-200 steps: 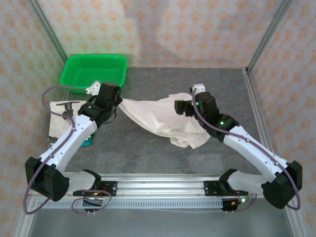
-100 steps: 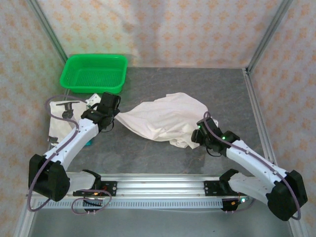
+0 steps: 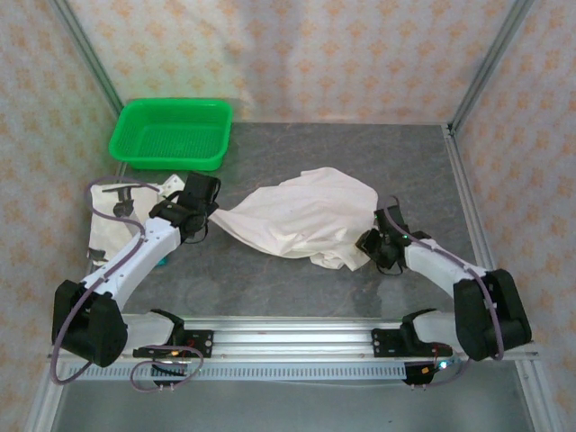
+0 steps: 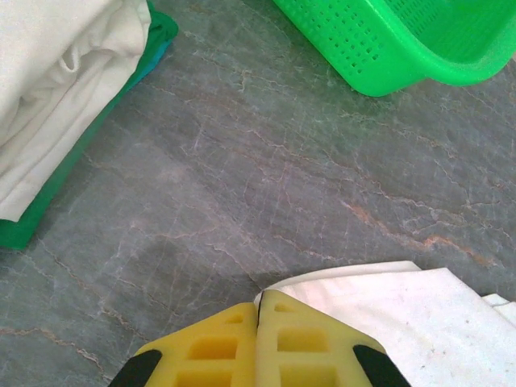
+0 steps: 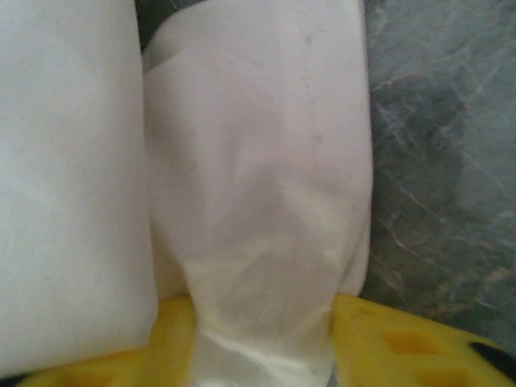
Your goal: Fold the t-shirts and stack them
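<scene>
A crumpled white t-shirt (image 3: 301,219) lies spread across the middle of the grey table. My left gripper (image 3: 208,209) is shut on its left corner. In the left wrist view the yellow fingers (image 4: 210,347) meet tip to tip, with the cloth's edge (image 4: 387,310) emerging from them well above the table. My right gripper (image 3: 368,242) is at the shirt's near right end. A thick fold of white fabric (image 5: 258,201) fills the gap between its yellow fingers (image 5: 387,343), which press on both sides. Folded t-shirts (image 3: 110,227) lie stacked at the left on green and blue folded cloth.
A green mesh basket (image 3: 171,132) stands at the back left, close to the left gripper (image 4: 260,297). Metal frame posts (image 3: 486,63) rise at the table's corners. A rail (image 3: 288,340) runs along the near edge. Bare grey table (image 3: 360,153) lies behind the shirt.
The right gripper came down from the shirt's far right part to its near right end and closed on a fold. The shirt stayed crumpled on the table. The left gripper dropped slightly.
</scene>
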Controlling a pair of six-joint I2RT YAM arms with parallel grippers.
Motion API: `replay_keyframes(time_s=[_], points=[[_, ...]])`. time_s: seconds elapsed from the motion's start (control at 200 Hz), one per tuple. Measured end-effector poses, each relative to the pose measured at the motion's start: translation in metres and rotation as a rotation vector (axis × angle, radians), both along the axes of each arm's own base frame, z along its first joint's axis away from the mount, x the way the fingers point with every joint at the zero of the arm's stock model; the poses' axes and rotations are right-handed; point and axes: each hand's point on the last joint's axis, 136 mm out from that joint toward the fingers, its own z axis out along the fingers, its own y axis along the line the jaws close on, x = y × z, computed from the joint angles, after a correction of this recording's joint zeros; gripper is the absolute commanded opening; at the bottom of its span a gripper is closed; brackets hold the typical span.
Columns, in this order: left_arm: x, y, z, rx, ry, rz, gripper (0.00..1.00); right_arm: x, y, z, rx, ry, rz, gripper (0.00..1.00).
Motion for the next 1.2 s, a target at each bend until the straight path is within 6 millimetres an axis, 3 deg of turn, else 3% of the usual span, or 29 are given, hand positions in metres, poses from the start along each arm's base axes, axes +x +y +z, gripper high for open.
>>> replay_keyframes(time_s=[0.045,0.08,0.205,0.27,0.37,0.475,0.655,0.866,1.011,1.116,1.201], points=[[0.0,0.0,-0.001,0.0,0.001,0.0,0.0,0.003,0.001,-0.002,0.009,0.001,0.001,0.09],[-0.001,0.0,-0.002,0.001,0.004,0.0,0.0,0.004,0.001,-0.003,0.015,0.001,-0.001,0.0],[-0.001,0.0,-0.002,0.002,0.006,0.0,0.0,0.007,-0.003,0.006,0.015,-0.029,-0.012,0.0],[-0.002,0.001,0.0,0.001,-0.001,0.001,0.0,0.01,-0.006,0.025,0.003,-0.077,-0.013,0.0],[-0.003,0.004,0.01,0.008,-0.025,0.01,0.0,0.023,-0.011,0.079,-0.024,-0.214,-0.003,0.0],[0.004,0.006,0.039,0.0,-0.089,0.021,0.0,0.042,-0.013,0.159,-0.041,-0.404,0.015,0.0],[0.017,0.016,0.127,0.009,-0.286,0.04,0.0,0.052,-0.015,0.284,-0.078,-0.694,0.059,0.0],[0.004,0.031,0.222,0.035,-0.494,0.062,0.0,0.026,-0.028,0.399,-0.158,-0.98,0.085,0.0],[-0.007,0.035,0.262,0.037,-0.581,0.059,0.0,0.005,-0.037,0.455,-0.207,-1.119,0.083,0.0],[-0.005,0.034,0.278,0.039,-0.606,0.045,0.0,0.002,-0.043,0.469,-0.264,-1.141,0.077,0.0],[0.006,0.029,0.281,0.044,-0.596,0.03,0.0,0.012,-0.048,0.473,-0.322,-1.125,0.07,0.0]])
